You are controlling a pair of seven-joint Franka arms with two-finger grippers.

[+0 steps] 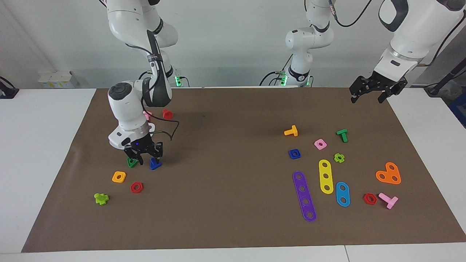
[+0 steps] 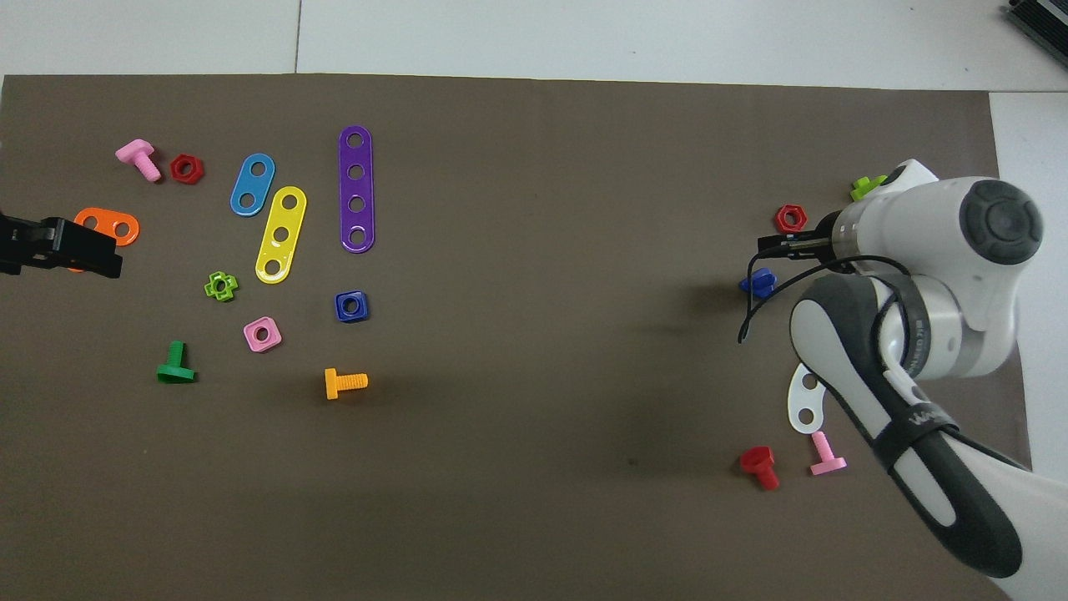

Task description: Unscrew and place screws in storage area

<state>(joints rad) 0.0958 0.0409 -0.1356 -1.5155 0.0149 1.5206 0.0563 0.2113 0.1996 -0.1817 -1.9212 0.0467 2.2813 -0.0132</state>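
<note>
While my two arms reached over the brown mat (image 1: 233, 218) that covered the tabletop (image 1: 43, 145), most of the toy parts lay toward my left arm's end. The biggest there was a purple strip (image 1: 304, 196) with four holes, and beside it lay a yellow strip (image 1: 326, 176) and a shorter blue strip (image 1: 342, 194), with an orange heart-shaped plate (image 1: 389, 174) closer to the mat's edge.

My right fingers (image 1: 144, 157) were well above the mat at my right arm's end, spread a little, with the blue bolt (image 1: 155, 165) lying on the mat below them. They did not touch it, and nothing was clamped between them. A green piece (image 1: 131, 162) sat below them too.

My left fingers (image 1: 367, 95) hung spread apart and empty over the mat's corner at my left arm's end, that arm waiting.

The blue nut (image 1: 294, 154) rested flat on the mat, well apart from the bolt, between an orange bolt (image 1: 291, 131) and the purple strip. A pink nut (image 1: 320, 144) lay beside it.
</note>
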